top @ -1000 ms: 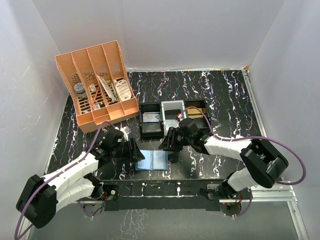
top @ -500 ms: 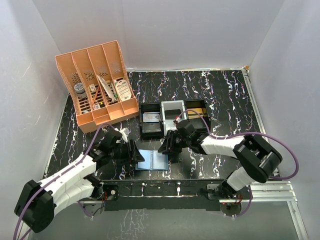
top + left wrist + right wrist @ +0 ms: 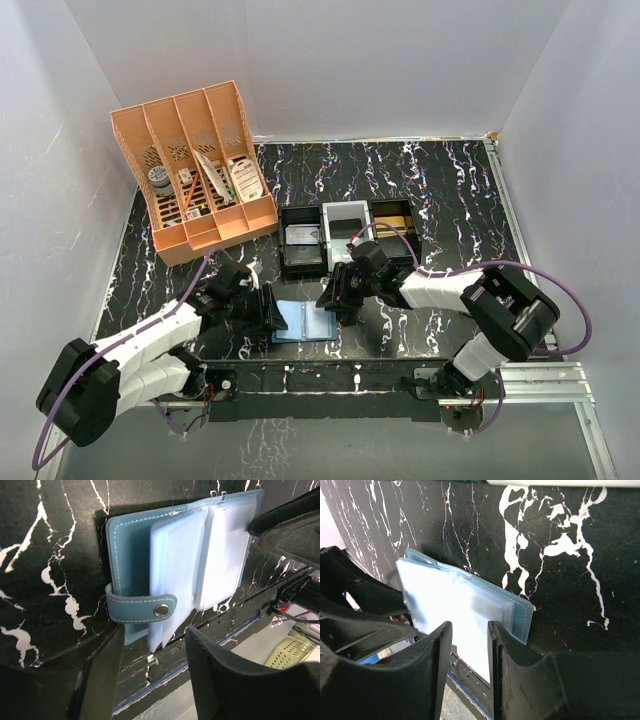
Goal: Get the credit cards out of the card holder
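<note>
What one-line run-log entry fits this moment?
teal-blue soft bifold card holder: open | left tool: open, left edge | right tool: part shut, right edge

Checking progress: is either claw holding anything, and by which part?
Nothing clearly held: left claw open by card holder's strap edge; right claw straddles its clear sleeves, grip untellable.

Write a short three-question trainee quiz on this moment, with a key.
1. True or false: the card holder lies shut on the table.
2. The left tool sits at the holder's: A) edge with the snap strap; B) opposite edge; C) neither, it is far off.
3. How many small trays stand in a row behind the holder?
Key: 1 false, it lies open; 2 A; 3 three.
</note>
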